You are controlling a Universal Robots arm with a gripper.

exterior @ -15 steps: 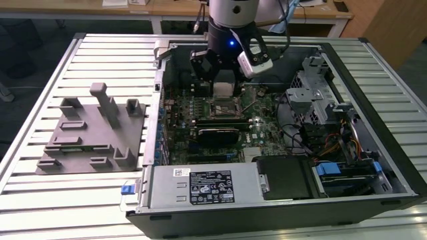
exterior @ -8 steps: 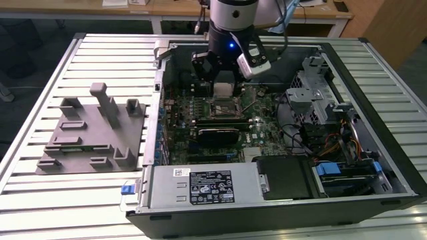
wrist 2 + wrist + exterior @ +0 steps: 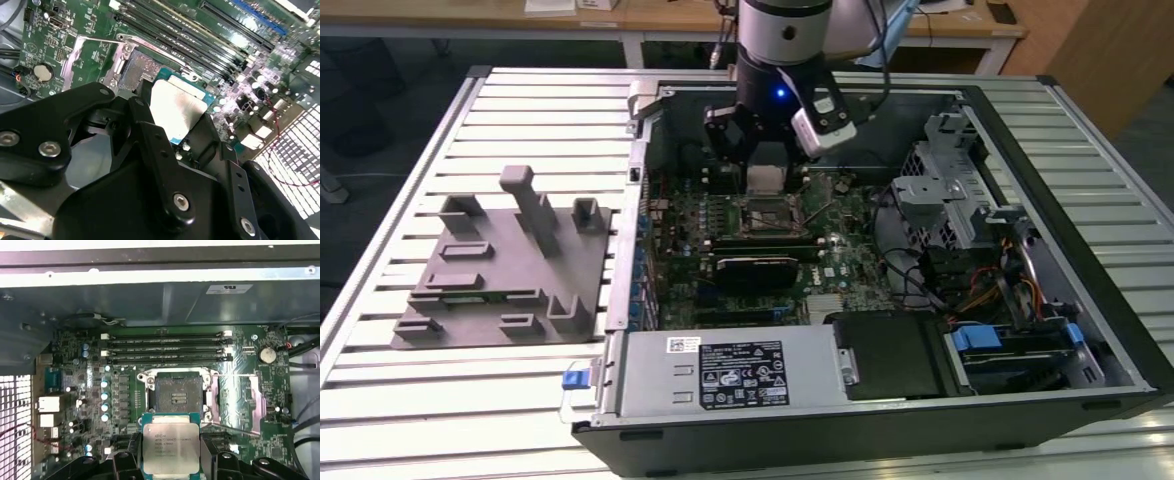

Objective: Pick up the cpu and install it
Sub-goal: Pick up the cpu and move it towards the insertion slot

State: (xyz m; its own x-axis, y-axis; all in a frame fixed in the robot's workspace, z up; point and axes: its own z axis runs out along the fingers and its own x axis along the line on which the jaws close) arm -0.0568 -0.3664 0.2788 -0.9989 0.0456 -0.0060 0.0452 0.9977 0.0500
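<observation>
The black two-fingered gripper is clamped on two sides of the flat square silver-topped cpu, holding it just above the green motherboard, near the bare open black socket, not yet seated

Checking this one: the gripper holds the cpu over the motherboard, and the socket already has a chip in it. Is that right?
Not quite. The socket is empty, with its contact field bare, as the first wrist view shows. The rest holds: the gripper holds the cpu over the motherboard.
</observation>
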